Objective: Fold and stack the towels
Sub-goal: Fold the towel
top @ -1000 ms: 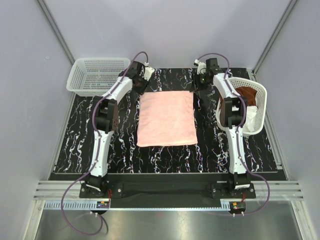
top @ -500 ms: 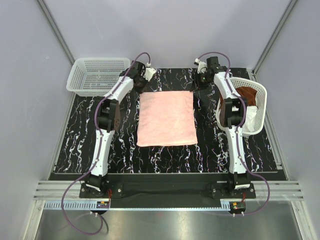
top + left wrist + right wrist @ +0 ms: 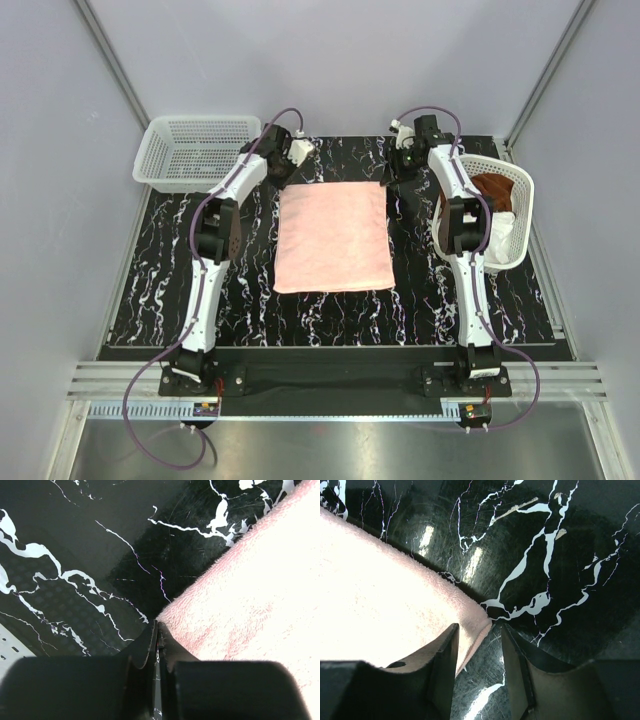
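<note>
While left jaws meet at one corner of the pink towel (image 3: 332, 238), right jaws gape astride another.

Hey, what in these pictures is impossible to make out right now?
- Left wrist: whether the shut left tool grips the pink towel by its corner; the tool itself hides it.
- Top: how the brown towel and white towel lie; basket and right arm cover them.
</note>
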`<action>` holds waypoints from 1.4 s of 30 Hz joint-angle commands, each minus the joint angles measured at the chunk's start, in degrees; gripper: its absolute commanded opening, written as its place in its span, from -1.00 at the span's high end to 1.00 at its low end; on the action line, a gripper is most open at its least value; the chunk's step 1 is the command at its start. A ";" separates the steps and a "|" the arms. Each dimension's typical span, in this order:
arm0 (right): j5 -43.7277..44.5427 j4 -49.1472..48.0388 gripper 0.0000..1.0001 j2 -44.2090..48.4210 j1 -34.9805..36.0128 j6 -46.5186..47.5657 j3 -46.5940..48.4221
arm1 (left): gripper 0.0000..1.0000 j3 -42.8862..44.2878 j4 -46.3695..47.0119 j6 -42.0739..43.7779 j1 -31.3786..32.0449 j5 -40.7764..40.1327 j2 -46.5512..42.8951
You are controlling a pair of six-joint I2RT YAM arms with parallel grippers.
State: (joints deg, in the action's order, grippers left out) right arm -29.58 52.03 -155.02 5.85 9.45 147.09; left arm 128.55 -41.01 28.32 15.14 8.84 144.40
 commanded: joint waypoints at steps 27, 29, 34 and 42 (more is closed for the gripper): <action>-2.41 -4.91 1.00 2.26 -0.40 2.15 -0.04 | 1.00 -3.83 7.79 1.22 1.39 -2.07 -5.17; -2.23 -8.77 1.00 4.80 -0.40 2.24 -3.90 | 1.00 -4.27 8.23 0.95 1.30 -3.56 -6.32; -1.97 -15.55 1.00 9.03 -0.48 1.98 -11.11 | 1.00 -7.34 10.07 0.95 1.39 -5.67 -10.70; -1.53 -22.14 1.00 14.04 -0.66 0.48 -16.56 | 1.00 -9.63 10.87 0.69 1.39 -7.79 -14.41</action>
State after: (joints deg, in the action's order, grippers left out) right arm -31.09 36.10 -147.28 5.72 10.35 131.61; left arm 119.42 -33.21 29.47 16.40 2.76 134.54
